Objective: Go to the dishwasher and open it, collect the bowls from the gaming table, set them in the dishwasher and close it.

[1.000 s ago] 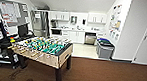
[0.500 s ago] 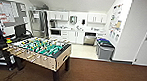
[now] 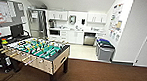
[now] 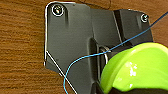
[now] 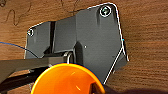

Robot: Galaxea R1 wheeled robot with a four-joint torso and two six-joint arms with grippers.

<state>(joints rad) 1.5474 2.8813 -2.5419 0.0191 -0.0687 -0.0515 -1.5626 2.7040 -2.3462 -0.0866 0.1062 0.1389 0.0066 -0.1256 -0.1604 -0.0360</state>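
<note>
Kitchen cabinets fill the far wall of the room, and the dishwasher (image 3: 89, 39) sits under the counter there, its steel front closed with the bar handle running level along its top edge. It serves as the landmark. From the robot it lies straight ahead and a little to the right, well apart, past the edge where dark carpet gives way to pale kitchen floor. A tall steel fridge (image 3: 37, 23) stands far to the left of the dishwasher, and two grey bins (image 3: 104, 48) stand just to its right, nearer the robot. The gaming table (image 3: 38, 53) is well in front of the dishwasher and to its left, close to the robot's left side, its long axis running slantwise away from the camera.

A green bowl (image 4: 136, 68) shows large in the left wrist view and an orange bowl (image 5: 67, 79) in the right wrist view, each over wood-grain flooring. Whether either gripper grasps its bowl cannot be told, since the fingers are not visible. Neither arm looks nearer the dishwasher, though the bins narrow its right side.
</note>
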